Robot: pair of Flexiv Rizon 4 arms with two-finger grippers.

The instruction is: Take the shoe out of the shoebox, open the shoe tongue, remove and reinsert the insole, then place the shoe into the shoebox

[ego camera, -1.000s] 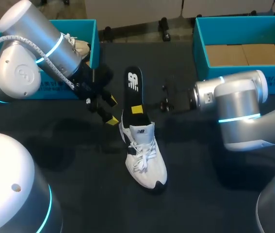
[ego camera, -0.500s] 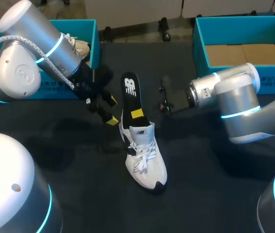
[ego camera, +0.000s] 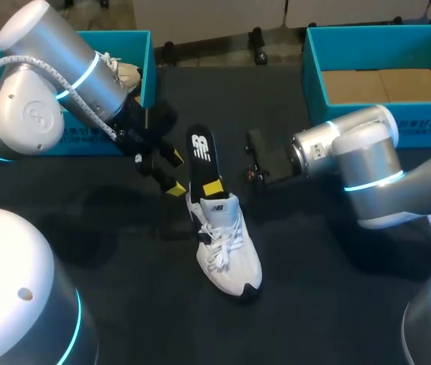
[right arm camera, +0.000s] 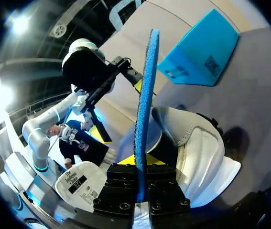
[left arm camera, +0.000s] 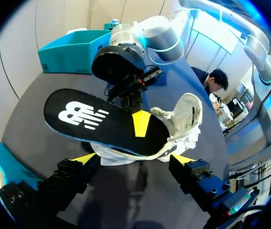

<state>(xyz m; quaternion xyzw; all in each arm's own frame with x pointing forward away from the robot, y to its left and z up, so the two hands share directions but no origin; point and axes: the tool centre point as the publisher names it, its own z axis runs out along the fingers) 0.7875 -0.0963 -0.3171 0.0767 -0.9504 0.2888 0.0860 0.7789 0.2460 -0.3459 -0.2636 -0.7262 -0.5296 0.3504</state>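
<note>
Right gripper [right arm camera: 142, 164] pinched shut on the insole [ego camera: 202, 148], whose near end sits in the shoe [ego camera: 226, 251] mid-tabletop [ego camera: 124, 228]; left gripper [ego camera: 175, 173] wide open, empty, just left of the collar, so the unbraced shoe could slide or tip and the insole buckle.

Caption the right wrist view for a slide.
Right gripper shut on the insole, seen edge-on, one end in the white shoe.
</note>
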